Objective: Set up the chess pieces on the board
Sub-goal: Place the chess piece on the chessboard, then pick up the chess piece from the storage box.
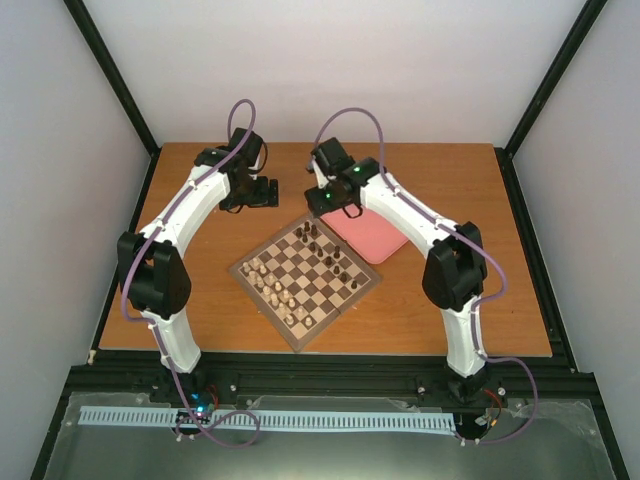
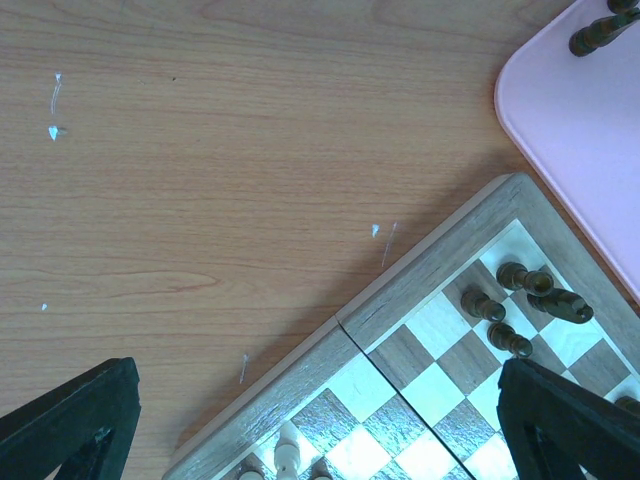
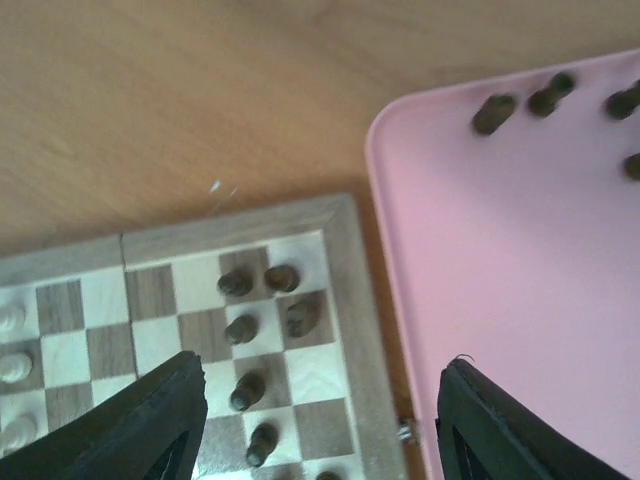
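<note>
The board lies diamond-wise at the table's middle. Several dark chess pieces stand along its far right side. In the right wrist view they fill the corner squares, and one is blurred. More dark pieces lie on the pink tray. My right gripper hangs open over the board's corner and the tray's edge, with nothing between its fingers. Open too, my left gripper hovers over bare table left of the board's far corner and holds nothing.
Pale chessmen line the board's near left side, and one shows at the bottom of the left wrist view. The pink tray touches the board's far right edge. Bare wooden table stretches beyond the board.
</note>
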`<state>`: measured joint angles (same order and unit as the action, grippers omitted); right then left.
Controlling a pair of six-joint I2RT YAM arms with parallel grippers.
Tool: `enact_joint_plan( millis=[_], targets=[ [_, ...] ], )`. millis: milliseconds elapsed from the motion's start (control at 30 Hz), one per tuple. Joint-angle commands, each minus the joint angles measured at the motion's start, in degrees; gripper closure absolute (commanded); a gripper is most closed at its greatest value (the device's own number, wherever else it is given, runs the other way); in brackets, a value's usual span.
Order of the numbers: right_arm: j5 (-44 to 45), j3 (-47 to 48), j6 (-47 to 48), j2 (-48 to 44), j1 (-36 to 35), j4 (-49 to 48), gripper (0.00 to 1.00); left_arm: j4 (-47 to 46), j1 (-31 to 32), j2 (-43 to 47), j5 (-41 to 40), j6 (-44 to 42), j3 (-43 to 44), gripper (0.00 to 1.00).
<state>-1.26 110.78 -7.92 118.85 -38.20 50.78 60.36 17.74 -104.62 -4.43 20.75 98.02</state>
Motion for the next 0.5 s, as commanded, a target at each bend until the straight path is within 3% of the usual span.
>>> enact_joint_plan(
  millis=[0, 300, 467],
  targets=[
    [3.07, 3.11, -0.14, 0.12, 3.36, 0.28, 0.38, -0.39, -0.15, 0.28, 0.97, -0.01, 1.65, 0.0],
    [3.68, 26.1, -1.57, 16.37, 11.31, 2.45, 0.43, -0.31, -0.16, 0.24, 0.96, 0.08, 1.64, 0.0],
    [5.53, 26.71, -3.35, 20.48, 14.1, -1.22, 0.45, -0.24, -0.16, 0.38, 1.17, 0.21, 1.84, 0.0]
  ],
)
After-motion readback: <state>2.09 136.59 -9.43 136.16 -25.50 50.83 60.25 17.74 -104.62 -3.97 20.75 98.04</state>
